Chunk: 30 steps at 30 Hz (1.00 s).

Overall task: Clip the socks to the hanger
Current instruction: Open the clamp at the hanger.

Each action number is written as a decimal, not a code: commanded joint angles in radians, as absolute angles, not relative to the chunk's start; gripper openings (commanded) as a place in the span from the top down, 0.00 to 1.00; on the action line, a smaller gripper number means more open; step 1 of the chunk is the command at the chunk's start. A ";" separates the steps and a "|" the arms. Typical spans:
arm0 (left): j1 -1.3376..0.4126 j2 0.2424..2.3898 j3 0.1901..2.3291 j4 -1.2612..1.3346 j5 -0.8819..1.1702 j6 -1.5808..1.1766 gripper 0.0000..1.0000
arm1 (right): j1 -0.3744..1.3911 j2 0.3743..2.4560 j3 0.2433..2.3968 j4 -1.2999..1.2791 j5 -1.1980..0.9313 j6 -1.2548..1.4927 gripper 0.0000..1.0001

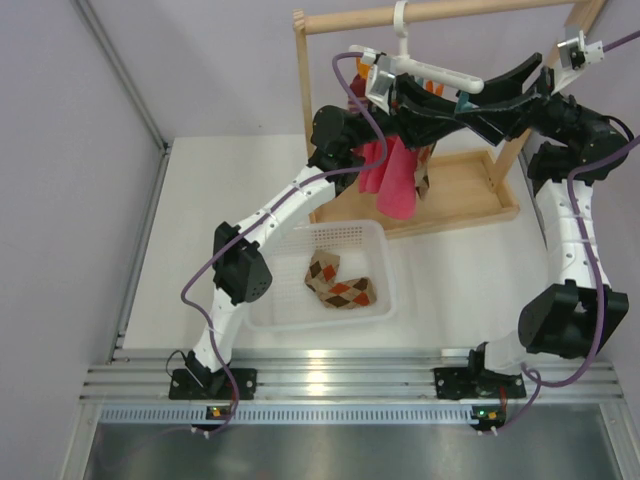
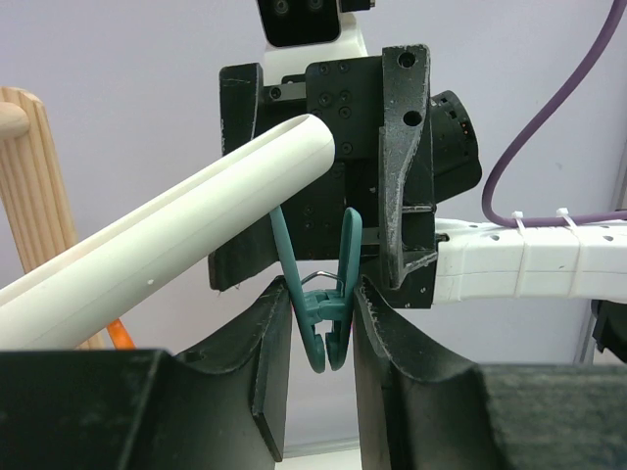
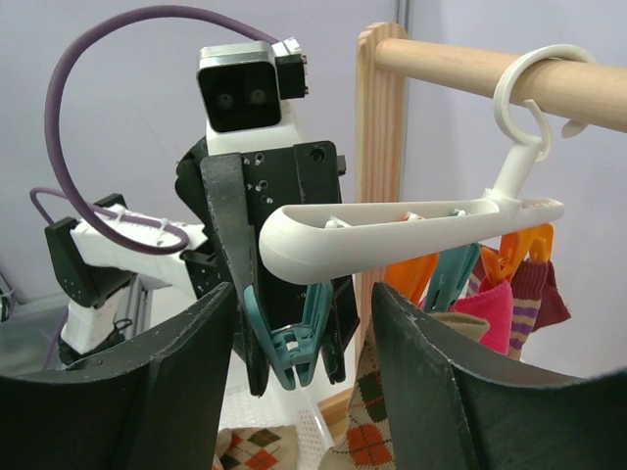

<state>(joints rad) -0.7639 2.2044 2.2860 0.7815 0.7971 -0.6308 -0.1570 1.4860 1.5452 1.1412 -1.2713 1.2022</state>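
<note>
L gripper (image 2: 323,294) pinches teal clip (image 2: 329,328) under hanger (image 2: 147,264) end.

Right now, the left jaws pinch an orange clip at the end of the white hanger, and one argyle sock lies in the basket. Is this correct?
Not quite. The clip that the left jaws pinch on the hanger is teal, not orange; the left wrist view shows it. The rest is correct.

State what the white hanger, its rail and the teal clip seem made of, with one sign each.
White hanger: likely plastic, smooth and glossy, moulded in one piece. Rail: bare wood, matte, grain showing. Teal clip: seemingly plastic, uniform colour, metal wire spring.
</note>
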 commanded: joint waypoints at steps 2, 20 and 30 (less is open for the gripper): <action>-0.769 2.203 2.293 0.891 0.848 -0.643 0.94 | -0.137 1.497 1.577 1.180 -1.235 1.209 0.42; -0.769 2.200 2.289 0.876 0.839 -0.630 0.88 | -0.132 1.493 1.591 1.150 -1.195 1.207 0.87; -0.764 2.114 2.180 0.832 0.838 -0.585 0.46 | -0.130 1.503 1.589 1.094 -1.160 1.181 1.00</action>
<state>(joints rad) -0.7616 2.1990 2.2200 0.8104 0.8009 -0.6163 -0.1398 1.5021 1.5520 1.0985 -1.2106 1.2148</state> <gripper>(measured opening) 0.518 0.171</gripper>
